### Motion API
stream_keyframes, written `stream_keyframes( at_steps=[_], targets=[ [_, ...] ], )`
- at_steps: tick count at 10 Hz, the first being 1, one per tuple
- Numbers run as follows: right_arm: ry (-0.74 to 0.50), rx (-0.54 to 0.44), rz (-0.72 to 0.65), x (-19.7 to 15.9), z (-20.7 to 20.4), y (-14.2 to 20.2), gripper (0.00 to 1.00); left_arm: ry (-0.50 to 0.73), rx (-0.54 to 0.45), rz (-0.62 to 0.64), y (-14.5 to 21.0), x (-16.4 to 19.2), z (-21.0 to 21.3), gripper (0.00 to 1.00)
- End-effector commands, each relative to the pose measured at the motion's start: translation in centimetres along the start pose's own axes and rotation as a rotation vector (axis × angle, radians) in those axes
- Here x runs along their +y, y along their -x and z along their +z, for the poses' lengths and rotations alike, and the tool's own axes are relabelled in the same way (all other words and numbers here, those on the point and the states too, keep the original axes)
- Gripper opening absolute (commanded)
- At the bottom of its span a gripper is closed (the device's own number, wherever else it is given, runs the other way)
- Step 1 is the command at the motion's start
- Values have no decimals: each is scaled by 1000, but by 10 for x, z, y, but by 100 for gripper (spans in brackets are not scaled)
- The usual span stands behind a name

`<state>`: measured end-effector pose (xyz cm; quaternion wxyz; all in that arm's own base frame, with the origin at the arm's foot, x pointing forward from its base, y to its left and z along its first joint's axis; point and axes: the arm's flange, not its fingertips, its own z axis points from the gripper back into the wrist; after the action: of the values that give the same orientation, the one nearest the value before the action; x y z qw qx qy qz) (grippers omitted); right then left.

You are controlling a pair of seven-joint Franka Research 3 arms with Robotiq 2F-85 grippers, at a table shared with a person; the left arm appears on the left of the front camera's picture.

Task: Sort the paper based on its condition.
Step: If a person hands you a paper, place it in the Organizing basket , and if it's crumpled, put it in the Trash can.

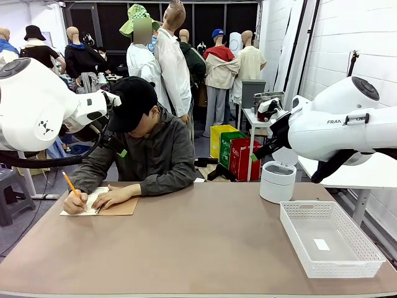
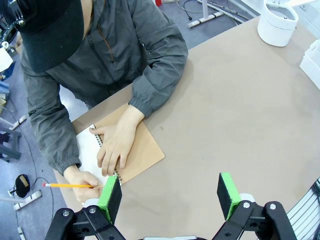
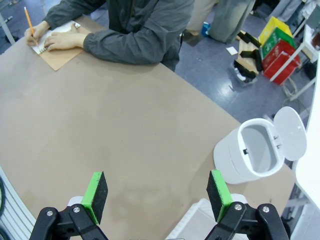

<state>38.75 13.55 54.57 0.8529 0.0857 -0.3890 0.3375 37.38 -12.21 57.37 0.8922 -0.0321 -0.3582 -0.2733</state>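
Seen as one sheet of plain white paper (image 2: 87, 150), thin and flat on the worktop (image 2: 240, 110). Lies just ahead of the left claw (image 2: 170, 192), off past its left finger. Looks smooth and uncreased where it shows. Rests with one edge against the wire coil of a notepad (image 2: 142, 150); cannot tell whether loose or bound. Partly covered by a flat hand (image 2: 117, 147) at the coil and a pencil hand (image 2: 85, 180) at its near edge. Well apart from the right claw (image 3: 157, 192), far across the worktop, toward its upper left.
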Motion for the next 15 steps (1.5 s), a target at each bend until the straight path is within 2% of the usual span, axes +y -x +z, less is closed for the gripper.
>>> stream_keyframes(
  at_steps=[1, 15],
  targets=[
    [-1, 0, -1, 0, 0, 0, 100, 2, -3, -1, 0, 1, 1, 100],
    [-1, 0, -1, 0, 0, 0, 100, 2, -3, -1, 0, 1, 1, 100]
  ],
)
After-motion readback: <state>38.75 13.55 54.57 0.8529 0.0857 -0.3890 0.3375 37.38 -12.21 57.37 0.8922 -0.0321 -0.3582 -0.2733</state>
